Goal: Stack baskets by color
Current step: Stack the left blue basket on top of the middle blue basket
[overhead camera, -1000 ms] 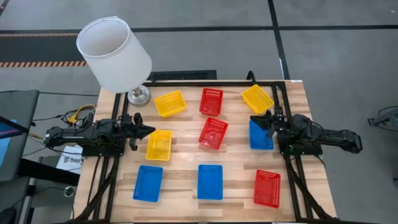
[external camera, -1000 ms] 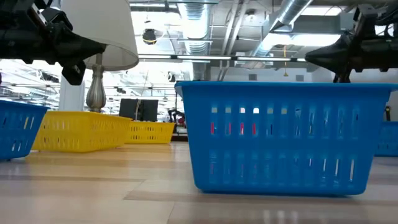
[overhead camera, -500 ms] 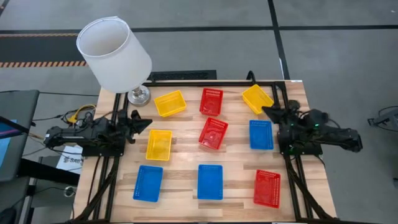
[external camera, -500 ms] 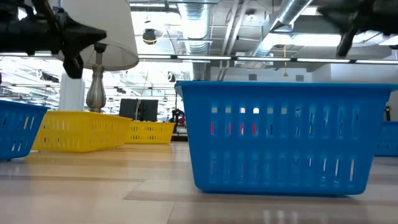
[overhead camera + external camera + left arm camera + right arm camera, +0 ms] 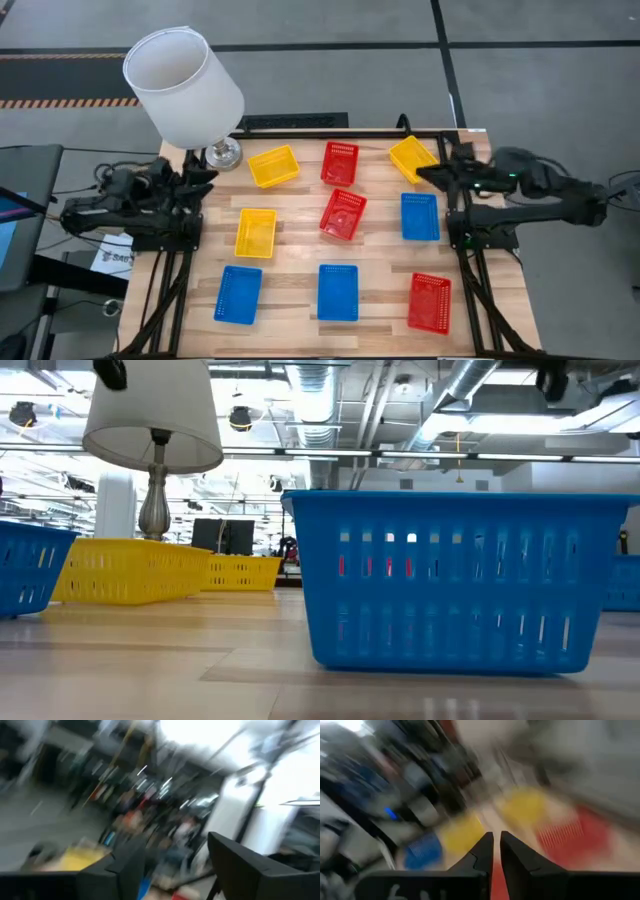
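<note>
Baskets (image 5: 338, 214) lie singly across my table (image 5: 300, 262) (three yellow, three red, three blue), none stacked. My left gripper (image 5: 200, 177) sits at the table's left edge beside the lamp (image 5: 184, 87), fingers apart, empty. My right gripper (image 5: 425, 172) hangs by the far-right yellow basket (image 5: 413, 158), fingers together.

Overhead, table-level, two wrist cameras; table (image 5: 380, 275) shared.

9 baskets (image 5: 338, 214) — separate, unstacked, upright
</note>
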